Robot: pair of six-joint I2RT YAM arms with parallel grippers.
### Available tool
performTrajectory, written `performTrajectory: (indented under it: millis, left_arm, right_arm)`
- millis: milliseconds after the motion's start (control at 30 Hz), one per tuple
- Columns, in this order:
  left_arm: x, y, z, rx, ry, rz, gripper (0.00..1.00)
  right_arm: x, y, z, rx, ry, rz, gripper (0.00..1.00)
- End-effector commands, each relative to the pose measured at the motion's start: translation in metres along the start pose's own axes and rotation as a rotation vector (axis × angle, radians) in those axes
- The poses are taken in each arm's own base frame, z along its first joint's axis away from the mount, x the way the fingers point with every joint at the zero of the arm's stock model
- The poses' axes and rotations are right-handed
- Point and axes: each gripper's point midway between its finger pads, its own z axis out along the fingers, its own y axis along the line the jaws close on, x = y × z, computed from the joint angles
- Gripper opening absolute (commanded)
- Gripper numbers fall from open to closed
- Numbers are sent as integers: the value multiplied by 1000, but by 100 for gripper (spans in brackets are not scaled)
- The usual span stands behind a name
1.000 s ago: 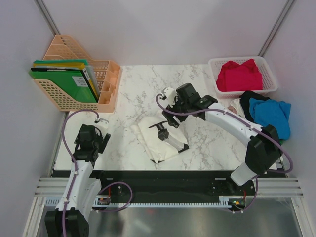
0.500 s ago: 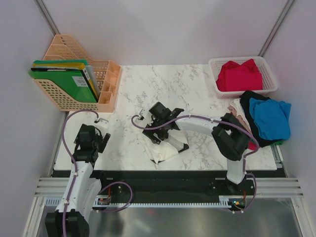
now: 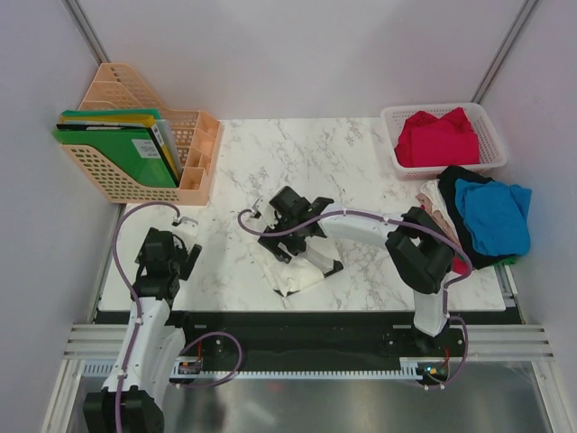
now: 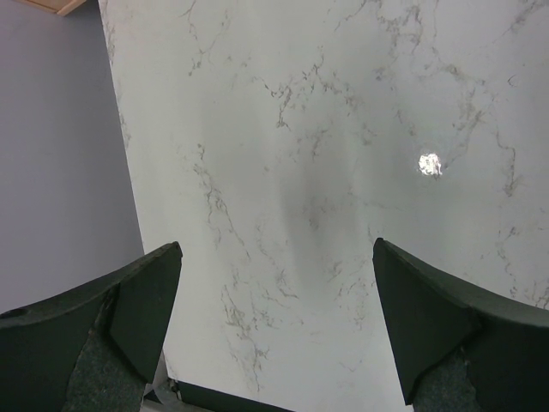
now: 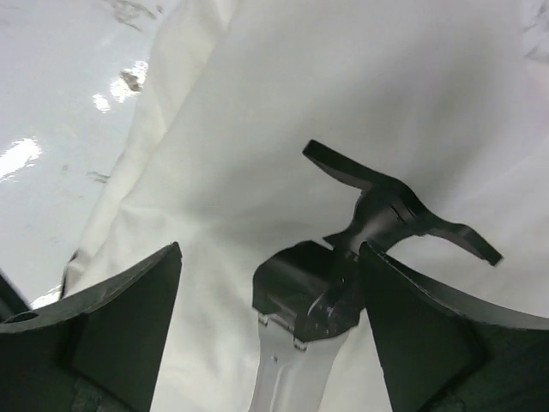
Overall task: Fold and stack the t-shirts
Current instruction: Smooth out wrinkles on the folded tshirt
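- The white t-shirt is lying folded at the middle of the table, with a black-and-grey robot arm printed on it.
- The right end effector is hovering just over that shirt, its jaws spread wide and gripping nothing.
- The red t-shirt is sitting in the mesh basket.
- The blue t-shirt, black t-shirt and beige t-shirt are lying heaped at the table's right edge.
- The left end effector is hanging wide open over the table's left side, holding nothing.

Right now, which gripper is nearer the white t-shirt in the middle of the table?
Right. The right gripper hangs open just above the white t-shirt. The left gripper hovers open over the marble table, well off to the shirt's left.
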Motion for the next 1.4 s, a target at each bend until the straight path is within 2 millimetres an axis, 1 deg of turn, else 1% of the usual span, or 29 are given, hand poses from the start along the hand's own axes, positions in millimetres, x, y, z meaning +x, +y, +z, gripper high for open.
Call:
performTrajectory:
  millis: [0, 33, 67, 133, 167, 200, 233, 267, 333, 367, 400, 433, 467, 500, 533, 567, 600, 633, 667, 767, 800, 833, 900, 933, 1067, 1167, 1233, 1300, 1367]
  left_arm:
    - [-12, 3, 0, -3, -54, -23, 100]
    - [-12, 2, 0, 2, -55, -22, 100]
    - [-14, 2, 0, 5, -61, -22, 100]
    - [-15, 2, -1, 7, -67, -23, 100]
    - [-18, 1, -2, 12, -85, -26, 100]
    - [-21, 1, -3, 18, -96, -27, 100]
    - [-21, -1, -5, 34, -99, -25, 100]
    - [-35, -1, -11, 64, -143, -26, 100]
    - [-46, -4, -22, 123, -165, -32, 100]
    - [-75, 8, -39, 139, -239, -48, 100]
    - [-86, 7, -45, 179, -256, -59, 100]
    - [-93, 5, -53, 221, -254, -78, 100]
    - [-123, 12, -74, 271, -331, -86, 100]
    - [-133, 12, -80, 311, -334, -104, 100]
    - [-149, 6, -95, 419, -335, -138, 100]
    - [-156, -1, -101, 487, -333, -147, 100]
    - [-164, -7, -110, 556, -341, -152, 100]
    - [-166, -18, -112, 645, -312, -157, 100]
    - [-176, -26, -132, 746, -339, -161, 100]
    - [-186, -34, -150, 842, -383, -155, 100]
    - [-188, -31, -152, 829, -403, -149, 100]
    - [-189, -29, -154, 813, -418, -149, 100]
    - [-193, -22, -159, 772, -462, -147, 100]
    - [-193, -23, -162, 781, -467, -155, 100]
    - [-196, -46, -196, 1016, -486, -132, 100]
    - [-196, -56, -196, 1136, -422, -149, 100]
    - [-197, -62, -184, 1180, -384, -155, 100]
    - [-198, -72, -168, 1232, -327, -152, 100]
    - [-200, -86, -156, 1259, -265, -128, 100]
  right_arm:
    - [-86, 11, -93, -7, -210, -63, 91]
    - [-100, 11, -113, 1, -249, -78, 92]
    - [-125, 11, -155, 24, -327, -122, 93]
    - [-144, 6, -195, 77, -397, -148, 95]
    - [-148, 4, -224, 110, -439, -172, 98]
    - [-149, 2, -241, 136, -459, -203, 98]
    - [-143, -8, -252, 205, -448, -260, 98]
    - [-135, -18, -263, 270, -434, -265, 98]
    - [-99, -47, -288, 464, -387, -253, 98]
    - [-81, -66, -298, 524, -366, -245, 98]
    - [-57, -76, -312, 558, -388, -220, 98]
    - [-41, -91, -321, 590, -396, -192, 98]
    - [-18, -113, -351, 688, -411, -184, 98]
    - [5, -125, -337, 730, -372, -180, 98]
    - [23, -139, -344, 805, -345, -149, 98]
    - [37, -146, -350, 865, -324, -123, 98]
    - [55, -147, -340, 848, -266, -95, 98]
    - [63, -147, -337, 828, -252, -51, 98]
    - [76, -139, -327, 737, -226, -14, 98]
    - [80, -106, -323, 520, -283, 52, 98]
    - [64, -87, -324, 375, -379, 47, 98]
    - [69, -91, -331, 357, -413, 94, 98]
    - [69, -77, -331, 261, -443, 100, 98]
    - [73, -79, -332, 262, -437, 115, 98]
    - [94, -83, -306, 201, -314, 193, 98]
    - [130, -92, -276, 214, -173, 264, 98]
    - [149, -100, -266, 269, -125, 287, 98]
    - [146, -112, -271, 343, -167, 307, 98]
    - [132, -111, -271, 334, -248, 264, 98]
